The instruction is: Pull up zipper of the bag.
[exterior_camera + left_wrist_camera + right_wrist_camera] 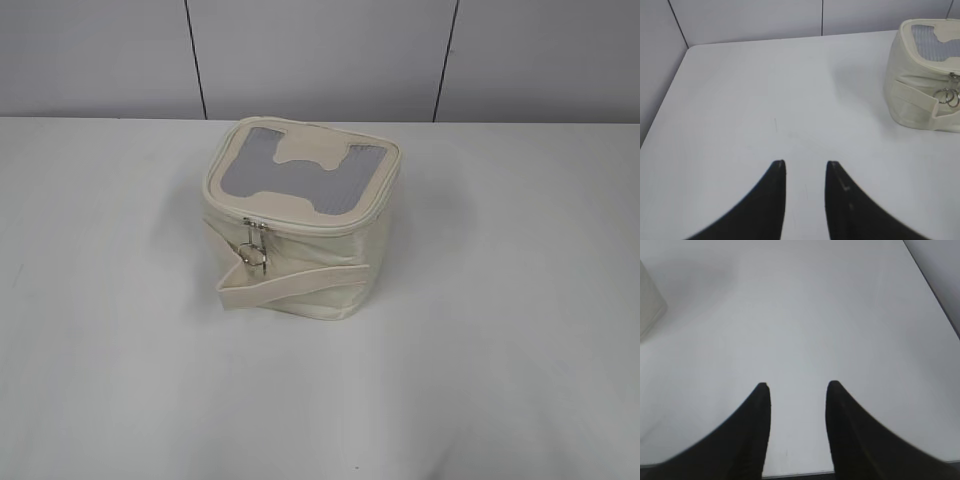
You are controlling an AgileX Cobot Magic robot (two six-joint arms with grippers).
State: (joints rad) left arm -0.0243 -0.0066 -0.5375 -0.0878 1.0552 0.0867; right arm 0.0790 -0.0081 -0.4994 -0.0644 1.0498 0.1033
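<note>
A cream box-shaped bag (300, 235) with a grey panel on its lid stands upright mid-table. Its zipper pull with metal rings (253, 250) hangs at the front, above a cream strap (290, 287). In the left wrist view the bag (920, 75) is at the far right, with the rings (947, 96) showing. My left gripper (805, 164) is open and empty over bare table, well left of the bag. My right gripper (797, 386) is open and empty, and only the bag's edge (649, 305) shows at the left of its view. Neither gripper shows in the exterior view.
The white table (520, 330) extends all around the bag. Grey wall panels (320, 55) stand behind it. The table's left edge (665, 102) and right edge (935, 292) show in the wrist views.
</note>
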